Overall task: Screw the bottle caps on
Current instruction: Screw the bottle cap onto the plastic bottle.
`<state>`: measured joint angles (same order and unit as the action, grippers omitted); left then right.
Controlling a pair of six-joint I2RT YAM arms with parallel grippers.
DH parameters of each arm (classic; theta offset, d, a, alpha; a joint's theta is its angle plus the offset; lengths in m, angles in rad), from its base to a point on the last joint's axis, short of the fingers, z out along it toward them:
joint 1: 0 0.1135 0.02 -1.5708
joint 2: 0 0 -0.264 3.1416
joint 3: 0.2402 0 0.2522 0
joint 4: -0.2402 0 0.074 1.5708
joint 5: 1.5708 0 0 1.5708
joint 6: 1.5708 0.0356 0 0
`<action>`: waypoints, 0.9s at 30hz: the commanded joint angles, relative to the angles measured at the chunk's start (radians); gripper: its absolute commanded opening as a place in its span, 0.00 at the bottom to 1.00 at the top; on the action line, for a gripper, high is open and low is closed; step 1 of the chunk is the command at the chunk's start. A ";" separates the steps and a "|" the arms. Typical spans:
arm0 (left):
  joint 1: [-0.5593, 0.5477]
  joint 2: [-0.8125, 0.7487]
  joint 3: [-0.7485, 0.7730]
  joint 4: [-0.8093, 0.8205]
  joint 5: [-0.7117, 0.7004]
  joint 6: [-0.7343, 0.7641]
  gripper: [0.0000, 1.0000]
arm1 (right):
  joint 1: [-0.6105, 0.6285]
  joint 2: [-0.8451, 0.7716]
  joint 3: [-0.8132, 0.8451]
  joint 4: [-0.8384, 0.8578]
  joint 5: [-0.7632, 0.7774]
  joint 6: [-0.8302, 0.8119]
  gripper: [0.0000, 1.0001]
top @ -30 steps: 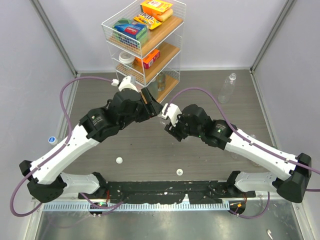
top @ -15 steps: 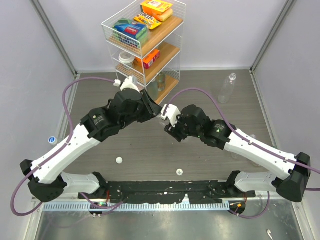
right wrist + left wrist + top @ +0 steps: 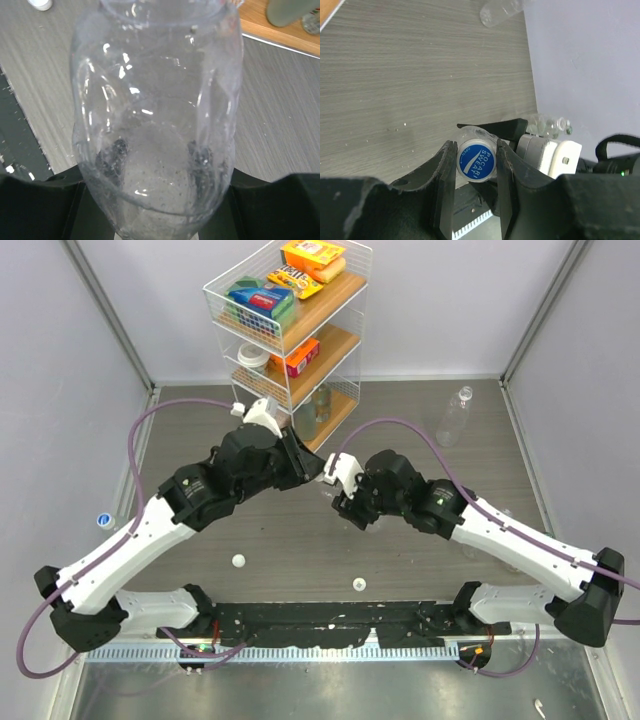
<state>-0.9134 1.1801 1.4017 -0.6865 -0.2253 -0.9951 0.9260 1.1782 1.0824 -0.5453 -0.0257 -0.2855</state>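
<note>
My left gripper point(image 3: 476, 167) is shut on a white bottle cap point(image 3: 475, 161) with a blue "POCARI SWEAT" top, one finger on each side. The cap sits at the neck of a clear bottle point(image 3: 155, 125) that fills the right wrist view. My right gripper point(image 3: 155, 210) is shut on that bottle's body. In the top view the two grippers meet above the table's middle, left gripper point(image 3: 312, 468) facing right gripper point(image 3: 342, 488). The bottle itself is almost hidden between them there.
Two loose white caps point(image 3: 238, 561) point(image 3: 358, 584) lie near the front. A blue-rimmed cap point(image 3: 103, 521) lies far left. Another clear bottle point(image 3: 452, 418) lies back right. A wire shelf rack point(image 3: 290, 320) with boxes stands at the back.
My left wrist has shifted and turned slightly at the cap, its elbow moving a little left. The right arm has barely moved and still holds the bottle.
</note>
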 commanded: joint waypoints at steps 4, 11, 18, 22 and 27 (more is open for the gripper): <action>-0.005 -0.092 -0.161 0.320 0.377 0.157 0.00 | 0.005 -0.091 0.037 0.054 -0.313 -0.058 0.01; -0.005 -0.122 -0.202 0.404 0.596 0.329 0.00 | 0.004 -0.117 0.051 0.047 -0.430 -0.081 0.01; -0.005 -0.082 -0.168 0.349 0.698 0.461 0.00 | 0.004 -0.123 0.056 0.045 -0.456 -0.084 0.01; -0.005 -0.079 -0.149 0.311 0.663 0.477 0.00 | 0.004 -0.121 0.057 0.041 -0.425 -0.081 0.01; -0.005 -0.091 -0.119 0.245 0.619 0.498 0.68 | 0.005 -0.132 0.033 0.025 -0.416 -0.118 0.01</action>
<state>-0.8864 1.0584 1.2545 -0.4458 0.2722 -0.5461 0.9077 1.0447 1.0824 -0.6750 -0.3691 -0.3614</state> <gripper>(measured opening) 0.560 0.553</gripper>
